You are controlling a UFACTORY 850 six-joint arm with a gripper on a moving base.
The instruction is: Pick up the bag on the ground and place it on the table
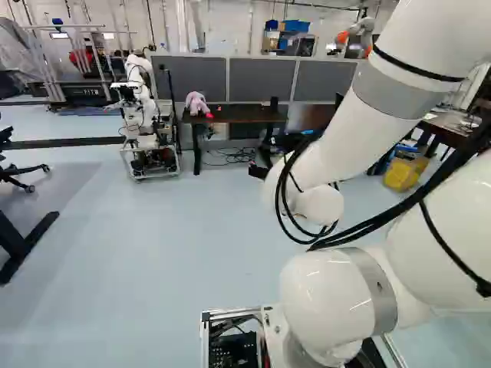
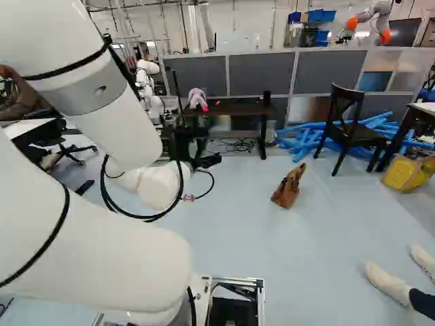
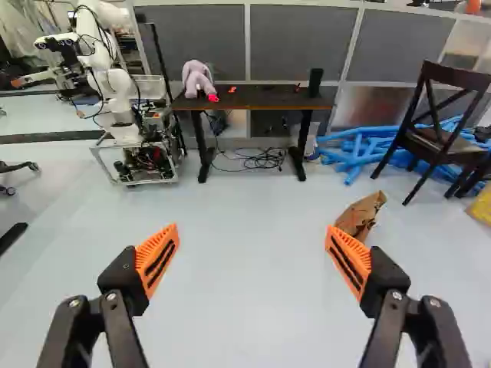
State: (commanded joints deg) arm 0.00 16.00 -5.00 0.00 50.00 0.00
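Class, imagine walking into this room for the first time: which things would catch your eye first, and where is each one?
Probably the big white arm, looming in both base views, and the orange pads of its open gripper in the wrist view. Next, perhaps, the bright blue tubes heaped beside and behind the dark chair. The brown bag also stands out, lying on the pale floor.

No text can be read with certainty. Small pale lettering point(image 1: 95, 91) is noted on the front face of the black machine base point(image 1: 123, 97), between its upper and lower edges, at the left base view's upper left; characters too small to confirm.
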